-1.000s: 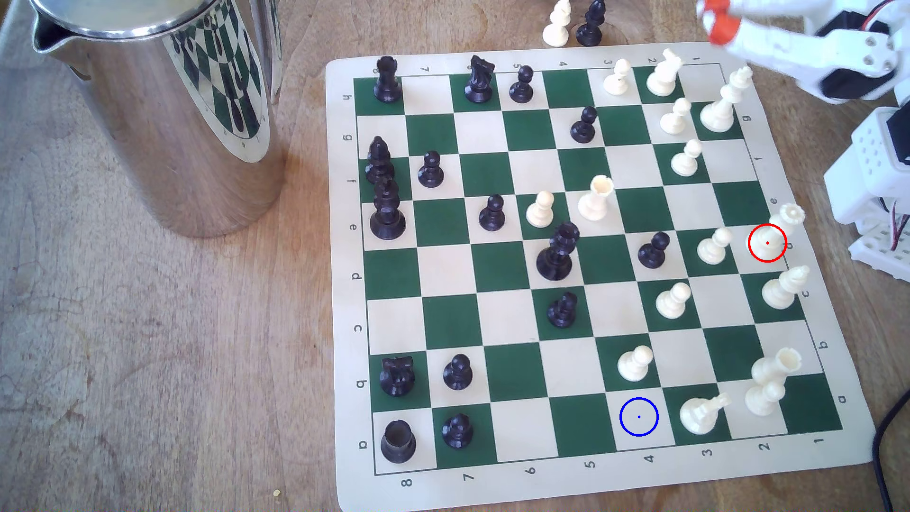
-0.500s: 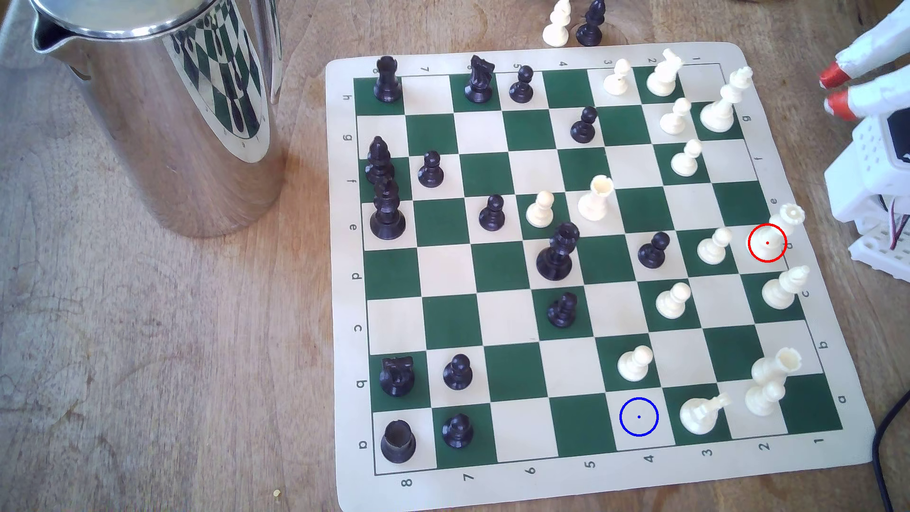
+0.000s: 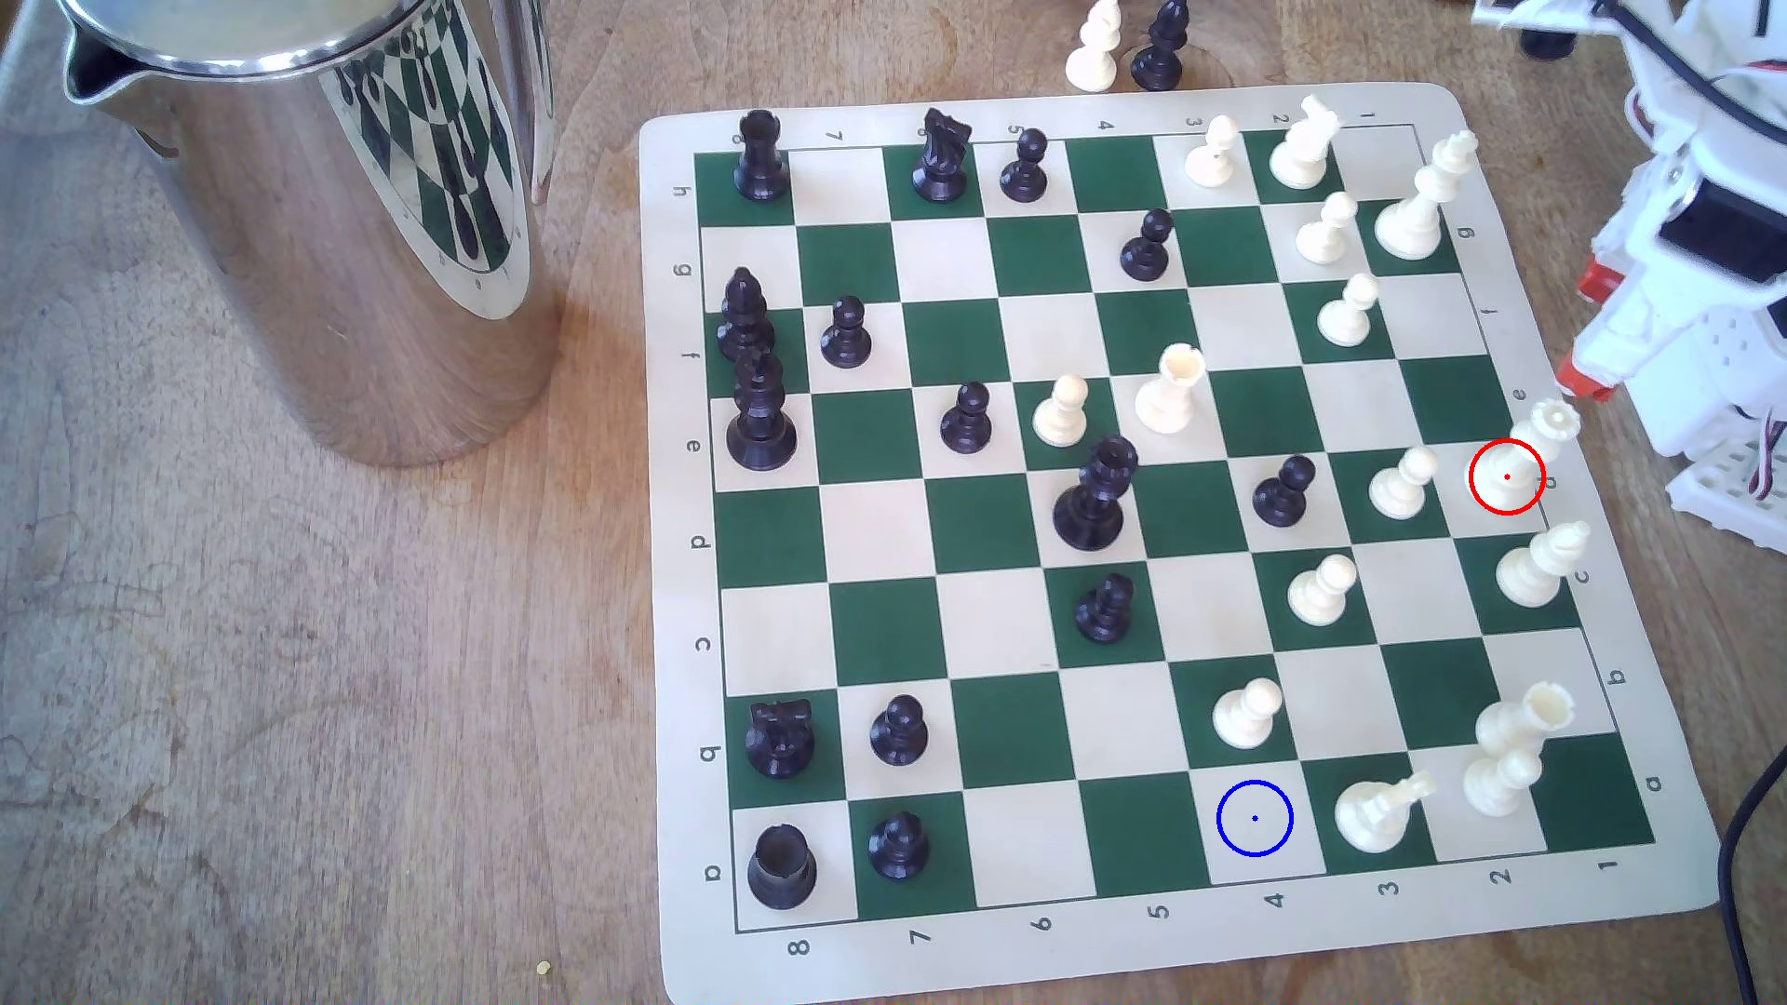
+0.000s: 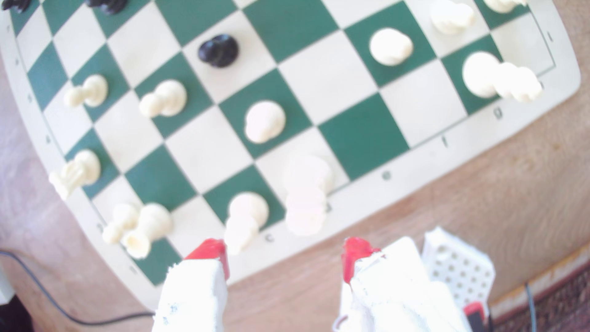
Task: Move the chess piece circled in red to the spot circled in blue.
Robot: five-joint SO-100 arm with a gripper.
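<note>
The chess piece, a cream queen [image 3: 1534,445] with a bumpy coronet, stands on the red-ringed square at the board's edge on the exterior view's right. In the wrist view the queen [image 4: 306,194] is blurred, just beyond the gap between my red fingertips [image 4: 210,252]. My gripper [image 3: 1594,333] hangs off the mat, up and right of the queen, apart from it. It is open [image 4: 284,255] with nothing between the fingers. The spot [image 3: 1254,818] is a blue-ringed cream square in the near row, with no piece on it.
A cream pawn [image 3: 1402,483] and a cream bishop [image 3: 1537,565] stand close to the queen. A cream pawn [image 3: 1247,713] and a leaning cream piece [image 3: 1378,817] flank the spot. A steel jug [image 3: 309,222] stands at the left. The white arm base [image 3: 1731,387] and a cable [image 3: 1741,870] lie at the right.
My gripper has swung from above the board's far right corner out past the mat's edge and down toward the queen. No piece has moved.
</note>
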